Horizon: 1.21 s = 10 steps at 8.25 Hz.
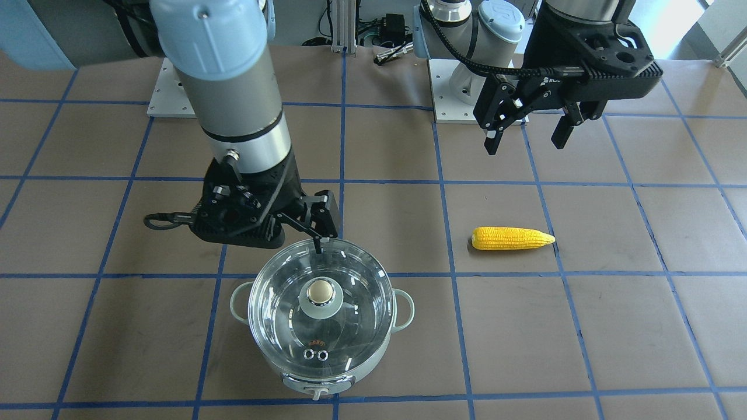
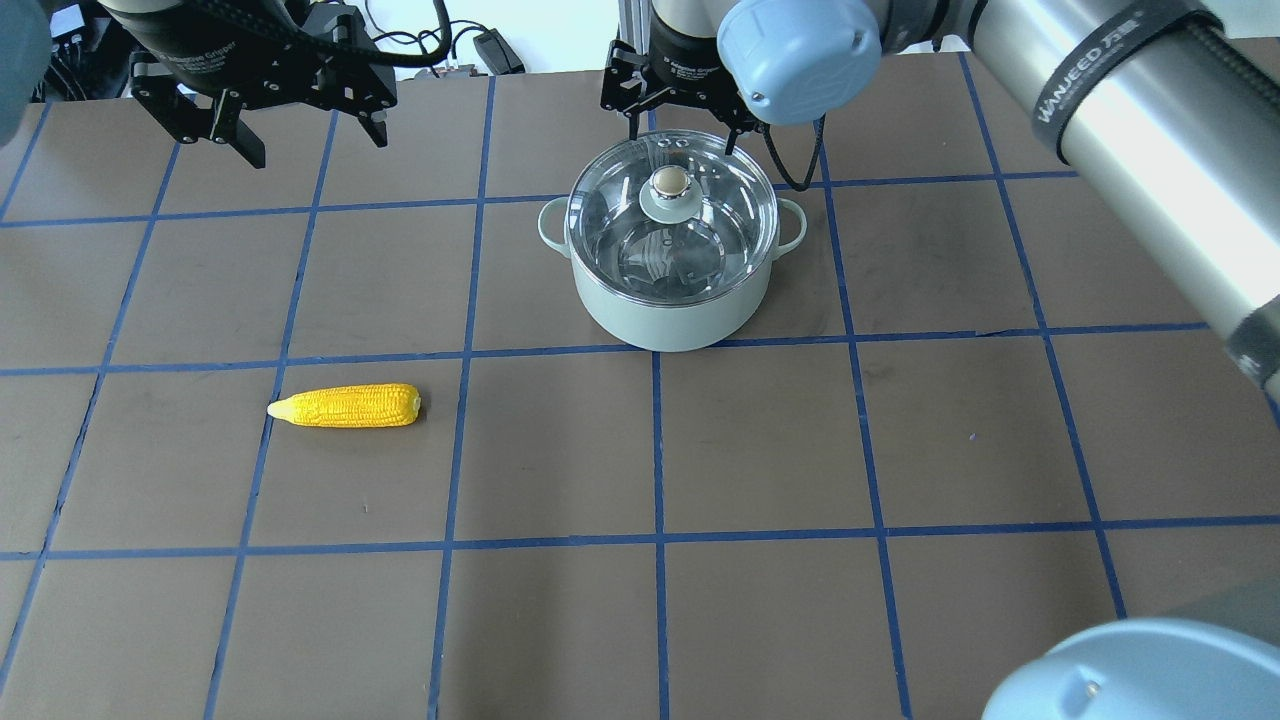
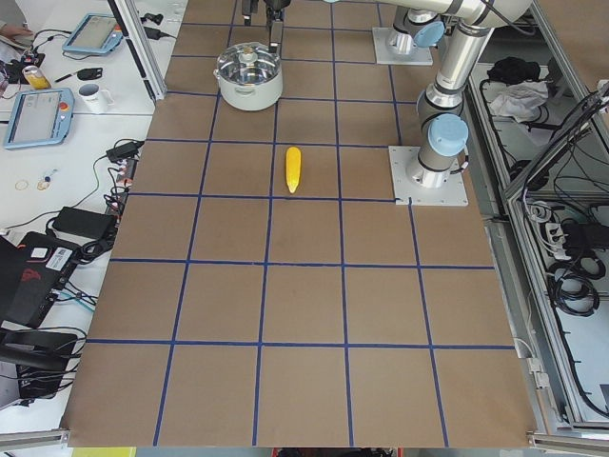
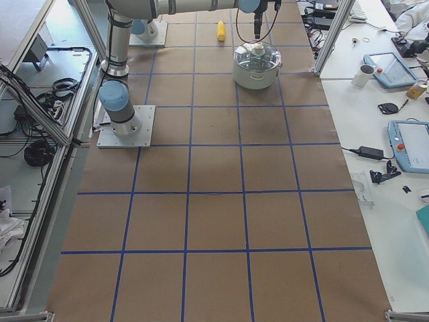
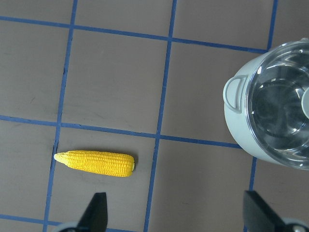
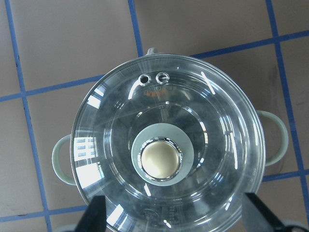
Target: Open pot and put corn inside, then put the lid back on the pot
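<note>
- Pot (image 2: pixel 665 320) stands upright on the brown desk (image 2: pixel 900 450), which is marked with a grid of blue tape, and we see its control knob facing away from the robot.
- Its glass lid (image 2: pixel 672 215) sits closed on the rim, beige knob up.
- We find the right tool (image 2: pixel 685 136) hovering over the lid with its fingers spread wide (the wrist view shows the knob roughly between them, untouched).
- We see the corn (image 2: pixel 345 406) lying flat on the desk on the robot's left side, well apart from the pot, with its pointed tip turned away from the pot.
- The left tool (image 1: pixel 527 143) hangs above the desk near the corn, fingers apart and holding nothing.
</note>
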Available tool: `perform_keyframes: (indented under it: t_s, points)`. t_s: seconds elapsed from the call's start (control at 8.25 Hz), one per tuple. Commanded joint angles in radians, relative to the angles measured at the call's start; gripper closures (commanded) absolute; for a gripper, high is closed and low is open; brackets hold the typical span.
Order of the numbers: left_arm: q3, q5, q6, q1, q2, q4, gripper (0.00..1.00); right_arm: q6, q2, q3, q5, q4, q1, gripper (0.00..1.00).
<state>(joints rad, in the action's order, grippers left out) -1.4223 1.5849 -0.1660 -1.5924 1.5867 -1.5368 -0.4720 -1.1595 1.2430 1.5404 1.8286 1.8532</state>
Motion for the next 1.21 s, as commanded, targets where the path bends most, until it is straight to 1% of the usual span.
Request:
perform_keyframes:
  t_s: [0.0,0.12,0.73,1.09]
  points:
    - [-0.033,0.0,0.006,0.003,-0.008,0.007,0.0,0.013,0.095,0.001,0.012,0.095,0.012,0.0]
    - [-0.033,0.0,0.008,0.003,-0.008,0.007,0.0,0.038,0.106,0.007,0.013,0.098,0.012,0.0]
    - [-0.035,0.0,-0.02,0.005,-0.008,0.007,0.0,0.039,0.121,0.022,0.021,0.103,0.012,0.0]
    - [-0.037,-0.006,-0.058,0.044,-0.007,0.006,0.0,0.035,0.124,0.026,0.023,0.11,0.012,0.25]
